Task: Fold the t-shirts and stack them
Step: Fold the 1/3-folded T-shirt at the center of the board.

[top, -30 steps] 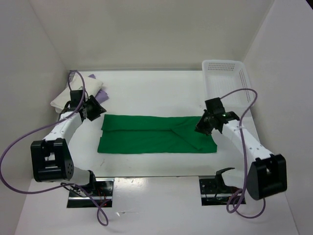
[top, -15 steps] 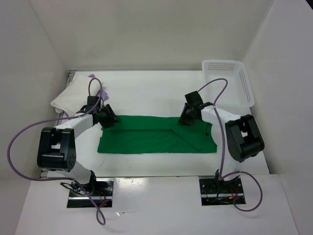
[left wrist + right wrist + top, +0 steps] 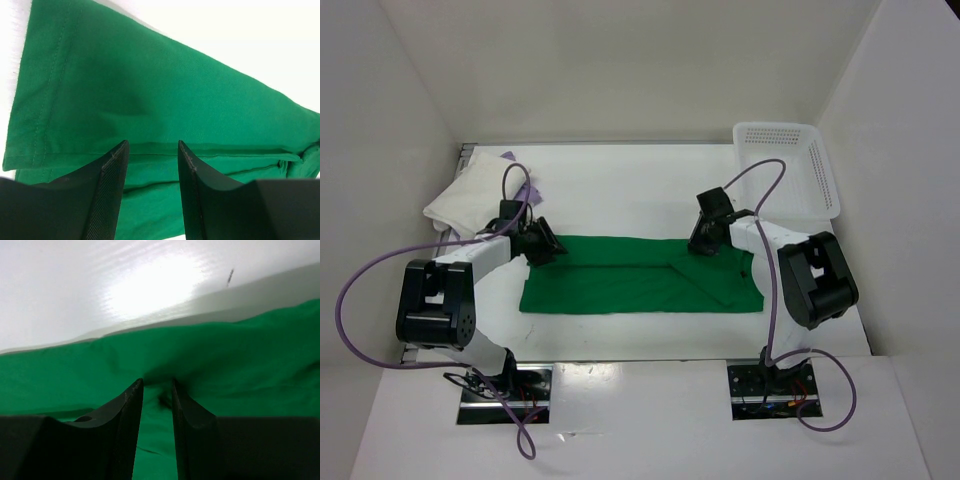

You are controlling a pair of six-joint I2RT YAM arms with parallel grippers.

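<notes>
On the green t-shirt [image 3: 620,285], right gripper [image 3: 156,382] is partly open over cloth; left gripper [image 3: 153,144] gapes.

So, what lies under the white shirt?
A lavender shirt peeks out at the white shirt's far-right edge; the rest is covered, so its fold cannot be seen.

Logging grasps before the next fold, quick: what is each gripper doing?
Left gripper: open, over the green shirt.
Right gripper: partly open, near the shirt's far edge.
</notes>
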